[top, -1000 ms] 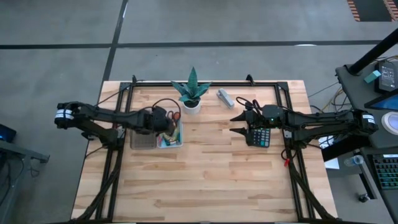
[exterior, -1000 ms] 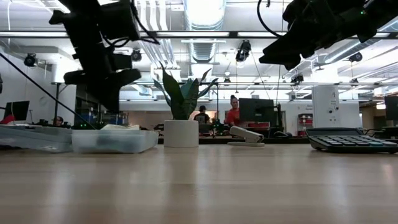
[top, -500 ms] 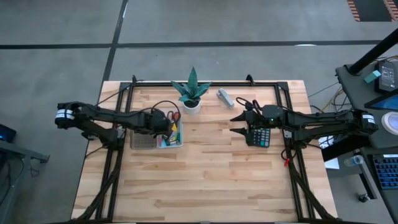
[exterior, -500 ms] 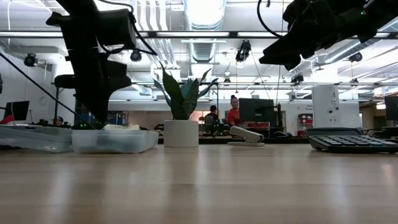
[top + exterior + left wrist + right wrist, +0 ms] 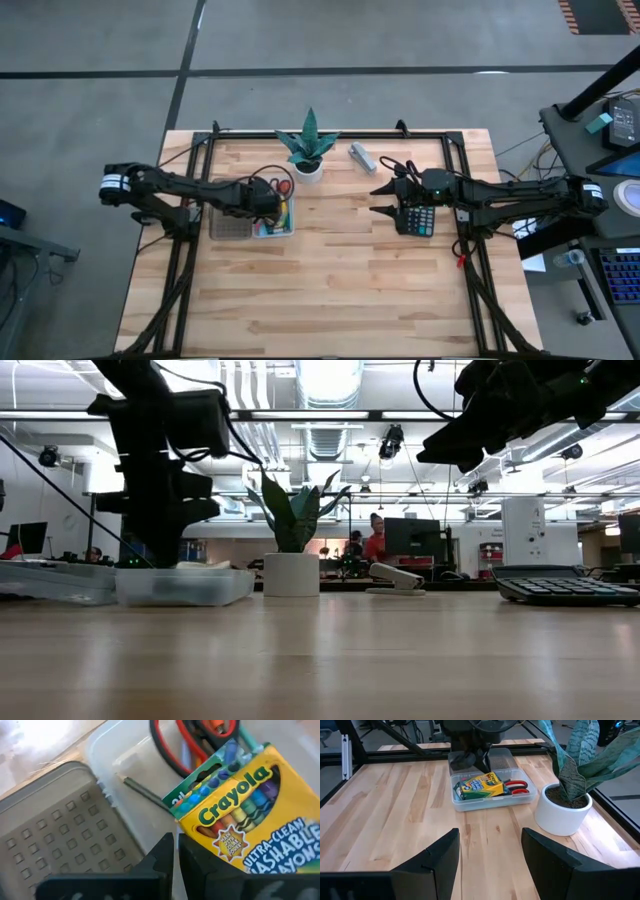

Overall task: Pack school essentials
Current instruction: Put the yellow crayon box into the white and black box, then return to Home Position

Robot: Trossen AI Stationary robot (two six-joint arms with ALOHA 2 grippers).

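Left pincer (image 5: 175,851) down in the clear bin, fingers pressed shut on nothing

The Crayola crayon box (image 5: 245,822) lies just beside its tips, with the red-handled scissors (image 5: 515,787) and a thin pencil (image 5: 145,793) beyond, all inside the clear bin (image 5: 252,228), likely so one container carries them. The right pincer (image 5: 489,851) waits well apart, partly open, over the calculator (image 5: 419,219).

- Tray (image 5: 285,233) sits on the table's (image 5: 330,290) left half — crayon box (image 5: 479,786) and scissors (image 5: 516,787) lie inside.
- Lid (image 5: 229,224) lies left of the tray, touching it.
- Potted plant (image 5: 308,150) stands behind the tray.
- Stapler (image 5: 362,156) lies right of the plant.
- Calculator (image 5: 419,220) lies on the right half.
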